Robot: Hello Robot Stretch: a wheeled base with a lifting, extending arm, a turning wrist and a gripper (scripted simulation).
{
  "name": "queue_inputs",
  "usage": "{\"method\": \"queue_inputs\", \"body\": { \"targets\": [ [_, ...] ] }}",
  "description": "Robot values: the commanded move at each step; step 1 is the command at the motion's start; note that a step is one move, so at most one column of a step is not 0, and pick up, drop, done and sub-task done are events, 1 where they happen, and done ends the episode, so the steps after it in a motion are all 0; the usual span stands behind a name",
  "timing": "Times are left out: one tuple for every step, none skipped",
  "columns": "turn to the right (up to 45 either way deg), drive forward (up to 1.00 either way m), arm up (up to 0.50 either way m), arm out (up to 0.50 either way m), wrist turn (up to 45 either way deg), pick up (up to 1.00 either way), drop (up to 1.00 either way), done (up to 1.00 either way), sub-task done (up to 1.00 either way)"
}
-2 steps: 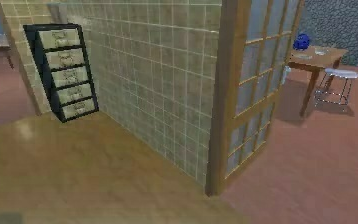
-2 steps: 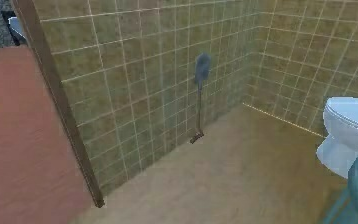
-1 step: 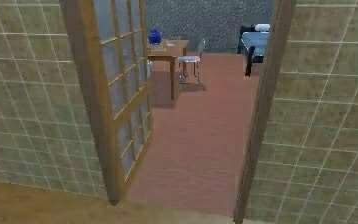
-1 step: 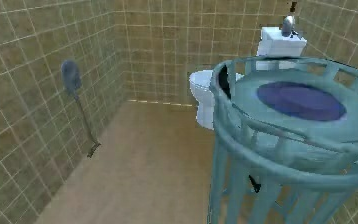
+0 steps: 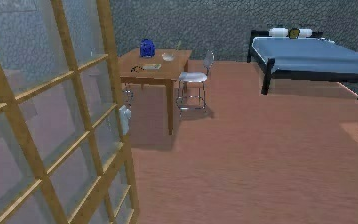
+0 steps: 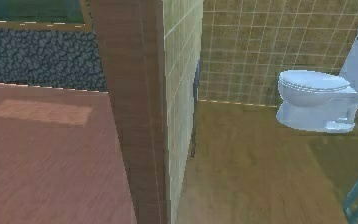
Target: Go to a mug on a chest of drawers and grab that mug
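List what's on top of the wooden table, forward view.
A blue object at the far end, a flat item nearer. The paned door covers the left edge of the table.

Ahead I see a reddish wood floor (image 5: 247, 150) and a wooden desk (image 5: 157, 72) with a metal chair (image 5: 194, 80) at its right edge. A blue bed (image 5: 312, 58) stands beyond, and a glass-paned wooden door (image 5: 47, 140) is close at the forward view's left. To the side, a white toilet (image 6: 317, 95) stands against tan tiles (image 6: 252, 45).

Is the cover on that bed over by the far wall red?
No, the bed has a blue cover on a dark frame.
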Motion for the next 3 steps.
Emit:
{"method": "queue_inputs", "body": {
  "targets": [
    [3.0,0.0,0.0,0.0,0.0,0.0,0.0,0.0,0.0],
    [0.0,1.0,0.0,0.0,0.0,0.0,0.0,0.0,0.0],
    [0.0,0.15,0.0,0.0,0.0,0.0,0.0,0.0,0.0]
  ]
}}
